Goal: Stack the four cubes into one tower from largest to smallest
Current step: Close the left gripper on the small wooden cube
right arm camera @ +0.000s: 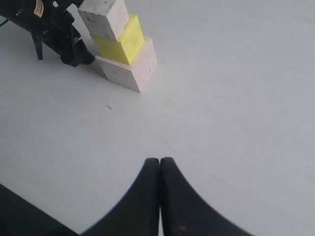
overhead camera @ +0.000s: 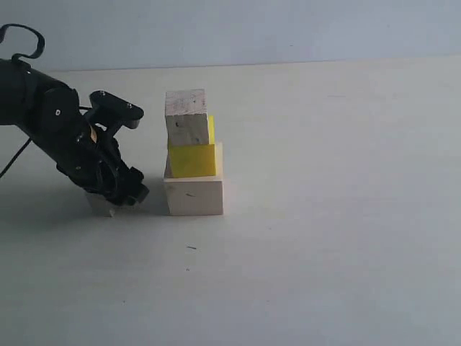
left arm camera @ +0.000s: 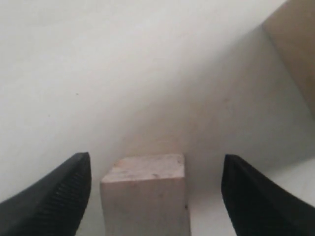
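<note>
**Left arm stooped over the loose cube**

The left arm bends low, its gripper (overhead camera: 119, 196) down at the worktop (overhead camera: 346, 231) just left of the tower. Its jaws are spread wide either side of the grey-white cube (left arm camera: 145, 194), apparently clear of it. The speckled cube (overhead camera: 186, 117) sits on the yellow cube (overhead camera: 193, 160), which sits on the pale cube (overhead camera: 194, 196). The right gripper (right arm camera: 160, 164) hangs well apart, jaws pressed together on nothing.

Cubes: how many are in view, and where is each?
4: large pale wood cube on the table, bright yellow cube on it, speckled tan wood cube on top; small greyish-white cube on the table, within the open left gripper.
</note>
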### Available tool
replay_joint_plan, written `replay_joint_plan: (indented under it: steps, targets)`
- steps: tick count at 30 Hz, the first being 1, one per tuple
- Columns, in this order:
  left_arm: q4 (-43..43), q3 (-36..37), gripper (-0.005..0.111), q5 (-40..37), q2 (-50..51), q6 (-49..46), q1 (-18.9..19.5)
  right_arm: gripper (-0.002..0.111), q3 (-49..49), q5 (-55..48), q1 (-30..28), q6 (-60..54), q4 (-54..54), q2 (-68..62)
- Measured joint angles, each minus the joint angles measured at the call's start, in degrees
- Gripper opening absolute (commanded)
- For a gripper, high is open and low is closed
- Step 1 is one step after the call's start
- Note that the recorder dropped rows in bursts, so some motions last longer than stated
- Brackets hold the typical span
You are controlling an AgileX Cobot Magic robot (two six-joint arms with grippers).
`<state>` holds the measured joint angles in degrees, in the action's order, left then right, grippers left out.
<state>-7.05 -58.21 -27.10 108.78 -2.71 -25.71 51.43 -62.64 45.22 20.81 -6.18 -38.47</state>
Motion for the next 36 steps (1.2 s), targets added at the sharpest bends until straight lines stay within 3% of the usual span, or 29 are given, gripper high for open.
replay_joint_plan:
  steps: [19, 36]
  targets:
    - [-1.33, -13.22, 0.071, -21.6, 4.1, 0.88, 0.0, 0.0, 0.0, -0.23, 0.0, 0.11, 1.12, 0.0]
    - [1.22, -15.1, 0.071, -22.73, 7.24, 1.03, 0.0, 0.0, 0.0, -0.83, 0.0, 0.24, 2.83, 0.0]
